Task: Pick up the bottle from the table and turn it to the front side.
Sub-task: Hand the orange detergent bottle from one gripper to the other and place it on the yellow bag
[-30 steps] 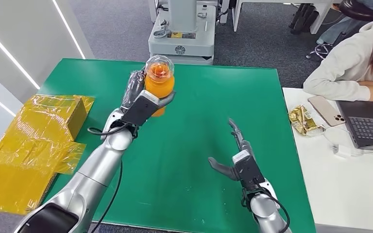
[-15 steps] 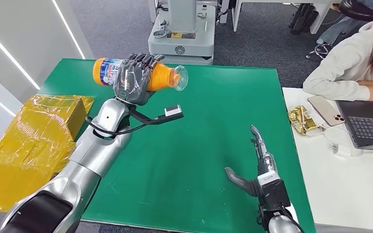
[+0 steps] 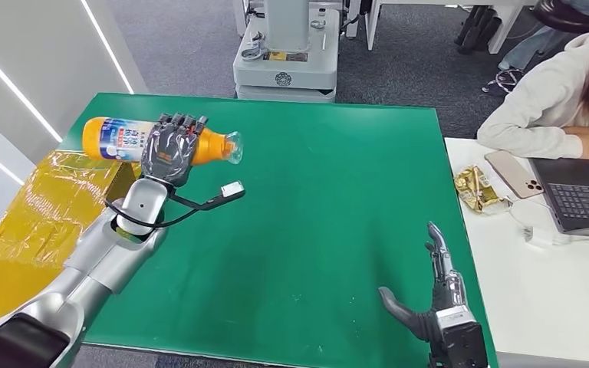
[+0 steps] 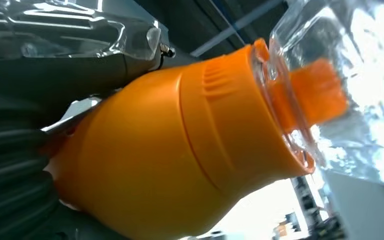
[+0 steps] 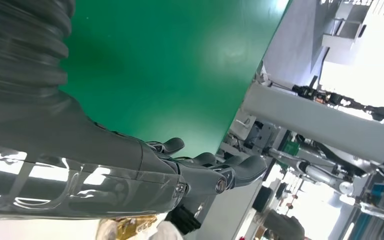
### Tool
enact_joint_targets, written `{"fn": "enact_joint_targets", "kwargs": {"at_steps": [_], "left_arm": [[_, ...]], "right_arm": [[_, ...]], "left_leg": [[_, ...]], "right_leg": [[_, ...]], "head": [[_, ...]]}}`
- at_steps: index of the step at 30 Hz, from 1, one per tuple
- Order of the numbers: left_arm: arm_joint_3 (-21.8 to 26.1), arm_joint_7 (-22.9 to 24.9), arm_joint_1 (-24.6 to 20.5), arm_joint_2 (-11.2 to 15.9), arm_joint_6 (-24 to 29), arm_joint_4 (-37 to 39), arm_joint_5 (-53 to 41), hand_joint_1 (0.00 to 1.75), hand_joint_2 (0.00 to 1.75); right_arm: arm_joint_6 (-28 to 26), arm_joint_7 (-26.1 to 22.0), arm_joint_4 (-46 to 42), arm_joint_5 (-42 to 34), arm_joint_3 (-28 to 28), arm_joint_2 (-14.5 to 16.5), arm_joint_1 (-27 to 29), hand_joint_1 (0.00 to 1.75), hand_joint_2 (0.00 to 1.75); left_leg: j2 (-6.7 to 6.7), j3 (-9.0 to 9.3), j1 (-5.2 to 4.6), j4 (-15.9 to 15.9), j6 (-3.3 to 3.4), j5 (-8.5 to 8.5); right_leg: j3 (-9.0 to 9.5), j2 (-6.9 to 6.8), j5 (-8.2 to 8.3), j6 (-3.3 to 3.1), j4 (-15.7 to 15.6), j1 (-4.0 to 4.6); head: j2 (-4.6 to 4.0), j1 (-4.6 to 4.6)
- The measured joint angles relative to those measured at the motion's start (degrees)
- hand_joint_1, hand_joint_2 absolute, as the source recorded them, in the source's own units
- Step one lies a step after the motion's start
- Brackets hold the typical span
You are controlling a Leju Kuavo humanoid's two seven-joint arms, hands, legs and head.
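At the far left of the head view sits a yellow cellophane-wrapped package [image 3: 38,222], on the left part of the green table [image 3: 330,199]. Moving right, in the upper left: the orange plastic bottle with a blue-and-white label and a clear cap cover [image 3: 157,142] is up off the table, lying on its side in the air, base toward the left edge, cap toward the centre. The left hand [image 3: 170,147] grips it around the middle, dark fingers wrapped over the body; in the left wrist view the bottle's orange shoulder [image 4: 180,150] sits tight against the hand. So the pick-up looks done. The label partly faces the camera, so the turn looks under way. What seems left is finishing the rotation and perhaps setting it down, though I can't tell how squarely the front faces.

Lower right: the right hand [image 3: 433,295] hovers over the table near its edge, fingers spread, holding nothing. Beyond it, a person in a light hoodie [image 3: 552,92] sits at a white desk [image 3: 552,307] with a laptop [image 3: 583,195].
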Motion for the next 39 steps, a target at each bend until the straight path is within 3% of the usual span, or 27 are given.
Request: {"fn": "enact_joint_targets", "kwargs": {"at_steps": [5,9,16,24,32,39], "left_arm": [[-2.12,2.57,2.70,7.77,-2.77,-3.45,0.00,1.75,1.75],[-2.39,1.50,5.16,12.94,-5.13,-6.36,-0.01,1.75,1.75],[-2.82,3.83,10.42,18.14,-7.22,-9.56,-0.02,1.75,1.75],[-1.04,-2.41,15.92,17.24,-7.30,-9.52,-0.02,1.75,1.75],[3.13,-6.87,18.93,12.13,-4.75,-4.22,-0.02,1.75,1.75],[6.56,-7.97,19.47,8.72,-4.44,1.06,0.16,1.75,1.75]], "right_arm": [[0.20,-0.41,-1.01,-0.67,-1.91,-0.02,1.79,0.00,1.75],[1.14,-0.56,-1.42,-0.78,-3.27,-0.01,2.23,0.00,1.75],[2.93,-0.60,-1.56,0.09,-5.16,0.33,2.28,0.00,1.75],[4.25,-0.61,-1.56,0.60,-6.51,0.92,2.08,0.00,1.75],[5.26,-1.06,-0.78,-0.30,-6.71,0.82,0.83,0.00,1.75],[4.86,-1.04,-0.73,-0.77,-6.71,0.76,1.12,0.00,1.75]], "left_leg": [[0.13,-0.04,0.00,0.00,-0.01,0.00],[0.14,-0.05,0.00,-0.01,-0.01,0.00],[0.12,-0.08,-0.02,-0.01,-0.01,0.00],[0.10,-0.08,-0.02,0.00,-0.01,0.00],[0.09,-0.08,-0.02,0.01,-0.01,0.00],[0.10,-0.08,-0.01,0.01,-0.01,0.00]], "right_leg": [[-0.12,0.13,0.01,-0.02,0.02,0.00],[-0.14,0.15,0.01,-0.02,0.04,0.00],[-0.16,0.12,0.00,-0.03,0.04,-0.01],[-0.16,0.10,0.01,-0.03,0.02,-0.02],[-0.16,0.09,0.01,-0.03,0.02,-0.02],[-0.17,0.10,0.01,-0.03,0.02,-0.01]], "head": [[0.00,0.00],[0.00,-0.01],[0.00,0.00],[0.00,0.01],[0.00,0.00],[0.00,-0.01]]}}
